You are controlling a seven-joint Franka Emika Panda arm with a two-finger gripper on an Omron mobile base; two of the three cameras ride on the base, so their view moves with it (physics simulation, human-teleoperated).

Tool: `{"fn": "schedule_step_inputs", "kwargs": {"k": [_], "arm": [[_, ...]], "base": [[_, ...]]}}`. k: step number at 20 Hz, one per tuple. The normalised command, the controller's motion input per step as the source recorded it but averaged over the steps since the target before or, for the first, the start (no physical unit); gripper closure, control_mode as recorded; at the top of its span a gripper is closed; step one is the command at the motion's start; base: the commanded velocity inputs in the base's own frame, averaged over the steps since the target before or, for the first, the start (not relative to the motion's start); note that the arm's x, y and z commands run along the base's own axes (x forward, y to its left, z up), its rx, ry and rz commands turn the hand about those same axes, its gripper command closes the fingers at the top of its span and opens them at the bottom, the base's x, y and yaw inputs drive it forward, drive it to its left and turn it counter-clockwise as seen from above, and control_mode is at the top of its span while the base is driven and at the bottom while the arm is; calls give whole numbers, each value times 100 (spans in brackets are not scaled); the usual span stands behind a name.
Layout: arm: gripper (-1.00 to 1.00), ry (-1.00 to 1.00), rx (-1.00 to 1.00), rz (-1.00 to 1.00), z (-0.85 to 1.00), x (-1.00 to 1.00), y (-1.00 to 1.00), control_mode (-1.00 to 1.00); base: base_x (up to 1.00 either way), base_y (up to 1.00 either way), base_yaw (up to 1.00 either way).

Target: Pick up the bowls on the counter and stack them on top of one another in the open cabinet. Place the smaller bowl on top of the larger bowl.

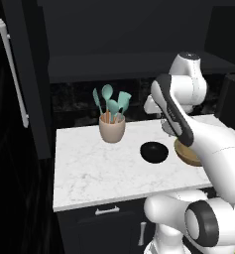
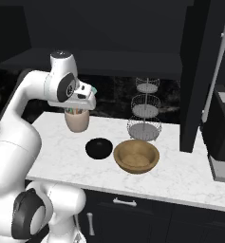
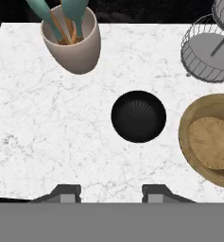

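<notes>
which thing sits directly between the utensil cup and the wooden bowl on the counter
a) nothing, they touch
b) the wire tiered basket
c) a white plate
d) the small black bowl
d, the small black bowl sits on the counter between the utensil cup and the wooden bowl, apart from the cup and close beside the wooden bowl; the wire basket stands further back.

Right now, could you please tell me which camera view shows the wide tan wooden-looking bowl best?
The right base view: the wide tan wooden-looking bowl sits whole and unobstructed on the white marble counter, beside the small glossy black bowl. The hand view crops its right side at the frame edge. In the left base view the arm hides most of it.
</notes>
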Motion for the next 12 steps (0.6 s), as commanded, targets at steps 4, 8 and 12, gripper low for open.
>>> {"fn": "schedule_step_inputs", "kwargs": {"k": [4,8,12], "arm": [[-100,0,-3,0,-16,-8,-2,-100],[-100,6,-19,0,-54,0,21,-100],[-100,5,-21,3,-90,0,31,-100]], "base": [[0,0,0],[0,0,0],[0,0,0]]}}
